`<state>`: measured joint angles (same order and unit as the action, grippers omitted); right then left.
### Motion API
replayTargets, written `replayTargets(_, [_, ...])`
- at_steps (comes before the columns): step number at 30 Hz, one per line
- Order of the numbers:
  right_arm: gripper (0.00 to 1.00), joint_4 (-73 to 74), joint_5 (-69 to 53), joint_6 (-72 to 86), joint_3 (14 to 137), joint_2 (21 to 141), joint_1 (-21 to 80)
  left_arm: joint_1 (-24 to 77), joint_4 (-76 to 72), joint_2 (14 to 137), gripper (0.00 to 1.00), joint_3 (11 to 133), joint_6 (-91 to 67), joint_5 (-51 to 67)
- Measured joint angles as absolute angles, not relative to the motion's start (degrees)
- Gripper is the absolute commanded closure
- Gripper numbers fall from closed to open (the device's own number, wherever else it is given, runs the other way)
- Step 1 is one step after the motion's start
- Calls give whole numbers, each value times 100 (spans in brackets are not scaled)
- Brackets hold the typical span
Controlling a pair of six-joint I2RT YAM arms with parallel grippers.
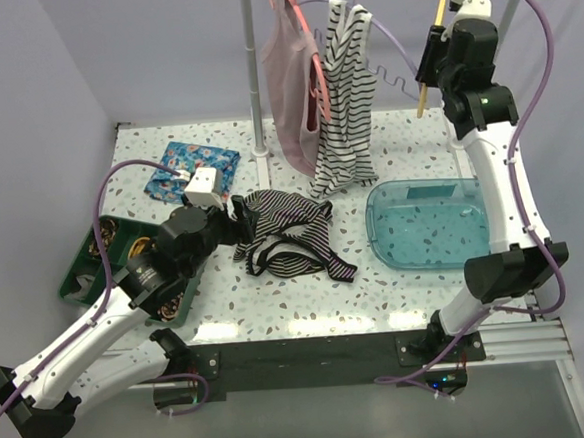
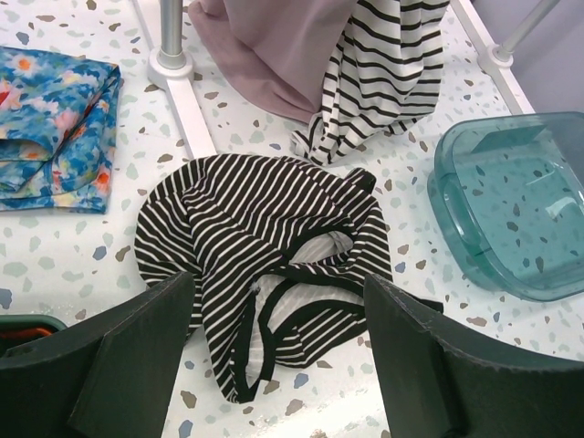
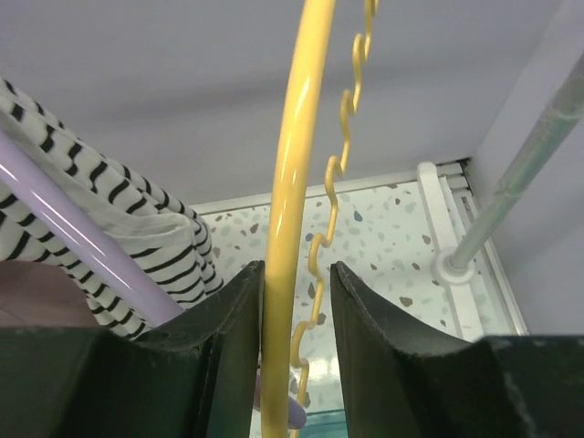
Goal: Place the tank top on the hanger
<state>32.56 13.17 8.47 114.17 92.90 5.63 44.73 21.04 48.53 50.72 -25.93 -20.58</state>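
The tank top lies crumpled mid-table, straps tangled on top, nearer the front edge than the back. My left gripper hangs well above its left side with fingers wide apart, holding nothing. Up at the rail near the back right corner, my right gripper straddles the arched bar of the hanger. The jaws are narrow; I cannot tell whether they pinch it. Taking it there would leave both hanger ends free for the straps. The teal tub crowds the right edge and hanging garments drape behind, so open room is toward the front.
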Motion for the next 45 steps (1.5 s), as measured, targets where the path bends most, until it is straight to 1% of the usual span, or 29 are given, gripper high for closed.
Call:
replayTargets(5, [62,3225,1743,849,10901,9032,611,4473,2106,4853,20,5072,-2593,-2060])
replayTargets(11, [62,3179,2023,847,10562,8637,611,4473,2104,4853,20,5072,-2596,-2060])
replayTargets(14, [64,3052,2078,801,10460,8475,611,4473,2104,4856,20,5072,-2596,-2058])
replayTargets(17, [67,2915,2119,720,10554,8549,609,4473,2104,4856,20,5072,-2596,-2058])
replayTargets(19, [67,2871,2143,666,10744,8735,609,4473,2104,4853,20,5072,-2596,-2058])
replayTargets(23, [71,2762,2139,591,10910,9144,609,4473,2106,4853,20,5072,-2596,-2058])
replayTargets(26, [77,2768,2143,548,10965,9358,609,4473,2108,4847,20,5072,-2596,-2060])
replayTargets(29, [86,2764,2139,478,10993,9415,611,4473,2108,4834,20,5072,-2596,-2062])
replayTargets(30, [95,2766,2143,469,11021,9413,613,4473,2108,4829,20,5072,-2596,-2062])
replayTargets(31, [100,2781,2150,451,11039,9413,624,4473,2108,4827,20,5072,-2596,-2062])
replayTargets(45, [100,2777,2318,342,11072,9264,631,4473,2108,4805,20,5072,-2637,-2060])
